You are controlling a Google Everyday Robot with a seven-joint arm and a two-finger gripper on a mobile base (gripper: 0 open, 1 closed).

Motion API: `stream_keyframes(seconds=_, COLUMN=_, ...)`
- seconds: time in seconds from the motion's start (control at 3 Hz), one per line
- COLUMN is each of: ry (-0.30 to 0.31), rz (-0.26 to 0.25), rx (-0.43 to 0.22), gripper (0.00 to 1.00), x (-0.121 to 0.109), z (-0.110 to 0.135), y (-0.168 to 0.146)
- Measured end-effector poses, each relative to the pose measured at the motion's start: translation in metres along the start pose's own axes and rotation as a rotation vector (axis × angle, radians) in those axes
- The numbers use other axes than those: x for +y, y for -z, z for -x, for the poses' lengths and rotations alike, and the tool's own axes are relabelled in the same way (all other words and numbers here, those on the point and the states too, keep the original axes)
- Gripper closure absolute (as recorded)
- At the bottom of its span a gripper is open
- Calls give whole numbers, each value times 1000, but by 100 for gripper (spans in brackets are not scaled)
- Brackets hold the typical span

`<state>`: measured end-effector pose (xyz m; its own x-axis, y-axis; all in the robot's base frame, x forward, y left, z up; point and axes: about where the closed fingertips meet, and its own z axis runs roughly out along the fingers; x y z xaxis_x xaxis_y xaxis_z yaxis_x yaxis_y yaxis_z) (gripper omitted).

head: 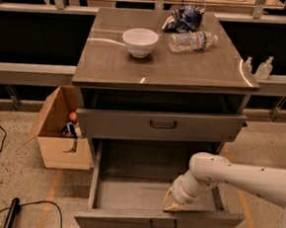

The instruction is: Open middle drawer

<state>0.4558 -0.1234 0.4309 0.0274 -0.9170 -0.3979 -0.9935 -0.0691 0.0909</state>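
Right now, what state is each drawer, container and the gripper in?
middle drawer: pulled far out.
upper drawer: looks slightly open, dark gap above its front.
gripper: down inside the middle drawer, front center.
bowl: upright on the cabinet top.
water bottle: lying on its side.
cardboard box: flaps open, on the floor.

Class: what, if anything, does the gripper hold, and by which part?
It cannot be told; the gripper sits inside the pulled-out middle drawer, at its front panel.
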Motion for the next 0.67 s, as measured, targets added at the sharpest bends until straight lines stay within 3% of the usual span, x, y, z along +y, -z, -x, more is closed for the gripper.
stream_keyframes(seconds=0.67, ry=18, rz=150, rx=-25, gripper=100, x=26, z=10, y=-3)
